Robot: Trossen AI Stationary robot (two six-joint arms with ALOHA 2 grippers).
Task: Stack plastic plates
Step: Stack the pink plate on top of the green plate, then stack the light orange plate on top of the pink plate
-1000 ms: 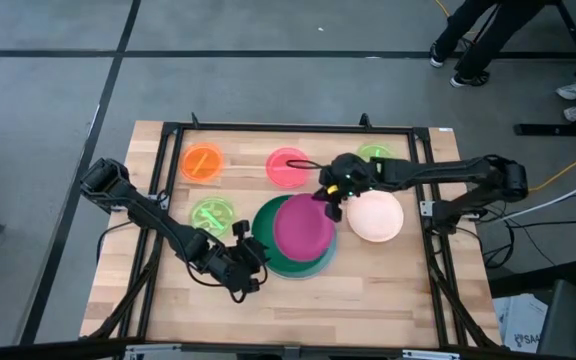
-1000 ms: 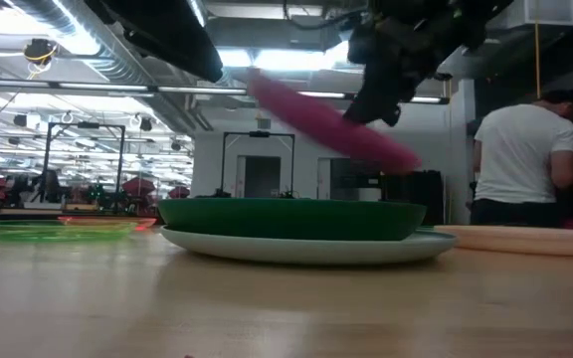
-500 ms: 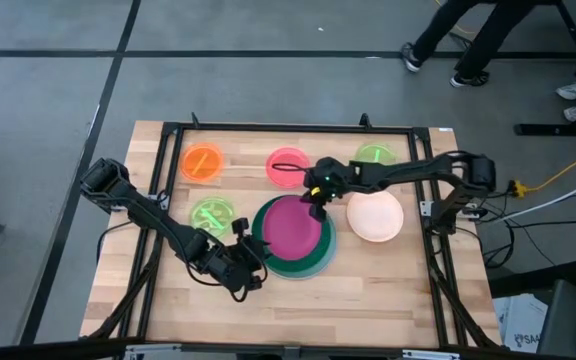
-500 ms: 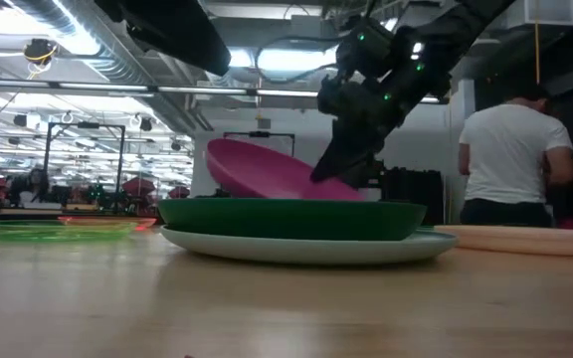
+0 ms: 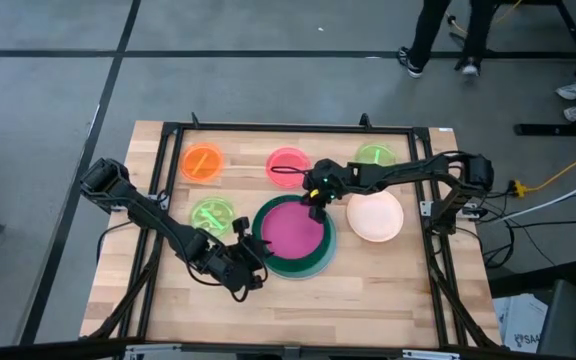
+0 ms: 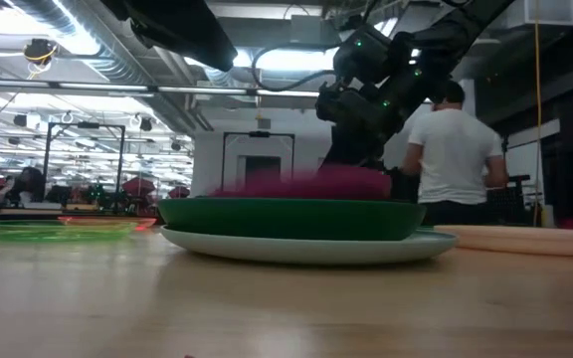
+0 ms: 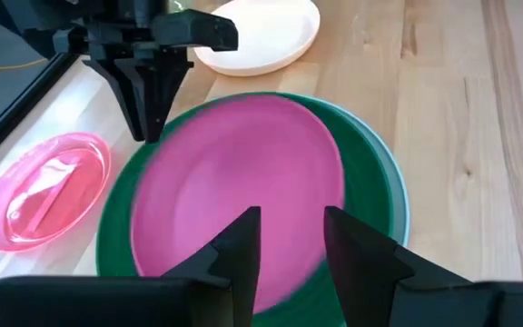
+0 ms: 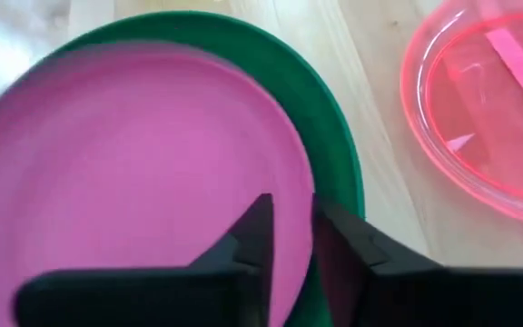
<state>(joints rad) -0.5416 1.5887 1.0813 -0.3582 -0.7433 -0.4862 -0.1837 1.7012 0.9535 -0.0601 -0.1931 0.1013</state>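
Observation:
The magenta plate [image 5: 293,228] [image 8: 134,163] is still dropping into the dark green plate [image 6: 286,219], which sits on the pale blue plate [image 6: 306,249]. In the low view the magenta plate [image 6: 306,184] is blurred. My right gripper [image 5: 315,200] [image 8: 291,232] hangs just over its far right rim, pointing down, fingers a little apart and on either side of the rim. My left gripper [image 5: 253,252] [image 7: 289,241] waits open at the stack's near left side. The peach plate [image 5: 375,216] lies on the table right of the stack.
Small plates lie along the far side: orange [image 5: 203,162], pink [image 5: 288,167] and neon green [image 5: 375,155]. A second neon green plate [image 5: 212,214] lies left of the stack. A black frame rims the table. People stand in the room beyond.
My right gripper carried the tilted magenta plate toward the table's left and down over the dark green plate. The plate's lower edge met the green plate first. It is now settling into it, just let go, with the gripper just above its rim.

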